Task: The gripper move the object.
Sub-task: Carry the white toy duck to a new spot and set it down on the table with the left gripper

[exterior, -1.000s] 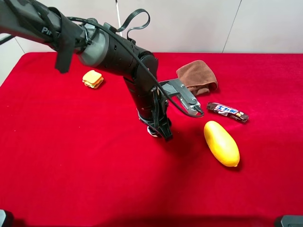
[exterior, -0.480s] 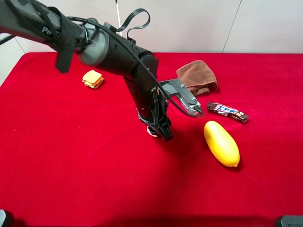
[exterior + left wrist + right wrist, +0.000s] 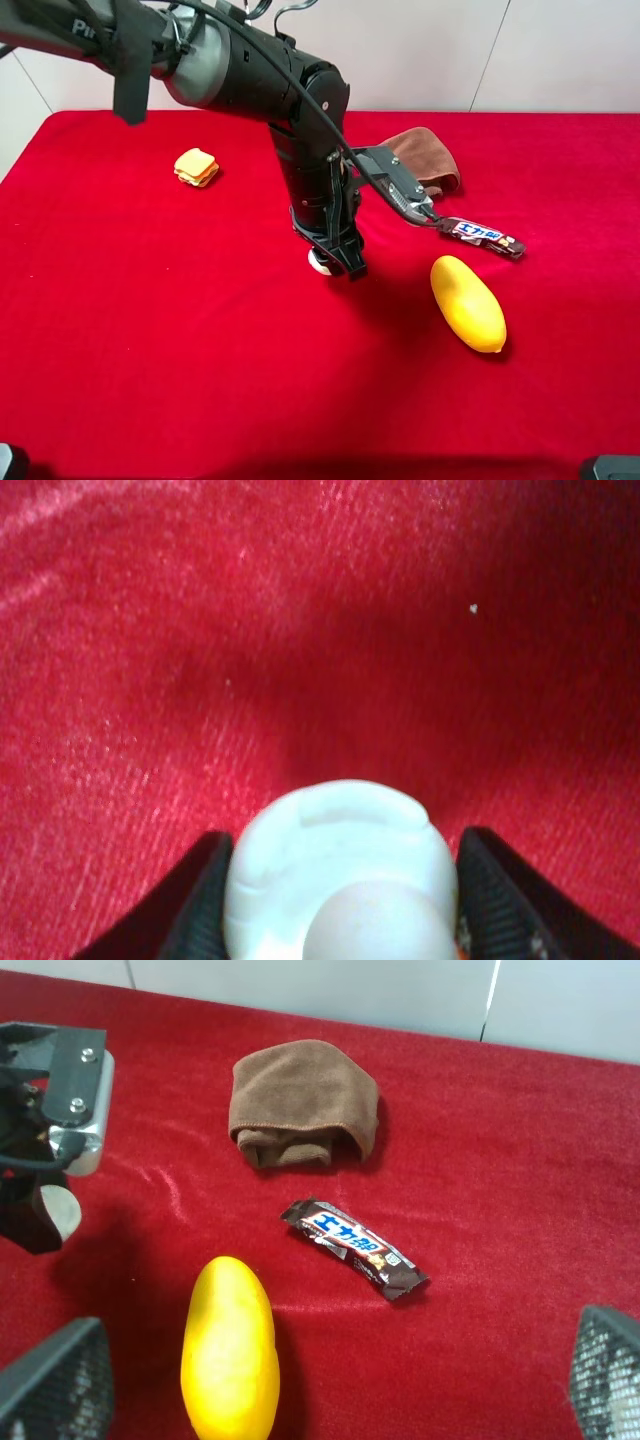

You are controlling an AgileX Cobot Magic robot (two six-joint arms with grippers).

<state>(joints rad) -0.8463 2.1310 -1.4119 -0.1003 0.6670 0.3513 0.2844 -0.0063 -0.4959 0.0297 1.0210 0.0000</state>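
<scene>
The object, a small cream-white rounded lump [image 3: 319, 263], sits between the fingers of my left gripper [image 3: 335, 262] near the middle of the red cloth. The left wrist view shows the object [image 3: 340, 870] filling the gap between the black fingers [image 3: 200, 905], low over the cloth; I cannot tell whether it touches. It also shows in the right wrist view [image 3: 58, 1210]. My right gripper [image 3: 330, 1390] is open and empty, its fingertips [image 3: 55, 1385] wide apart above the yellow fruit.
A large yellow oval fruit [image 3: 467, 303] lies right of the left gripper. A chocolate bar [image 3: 481, 237] and a folded brown cloth [image 3: 420, 160] lie behind it. A toy sandwich [image 3: 196, 167] lies at the back left. The red tablecloth [image 3: 150, 330] covers the table.
The left arm has risen straight up, carrying the cream-white object with it. The other things have not moved.
</scene>
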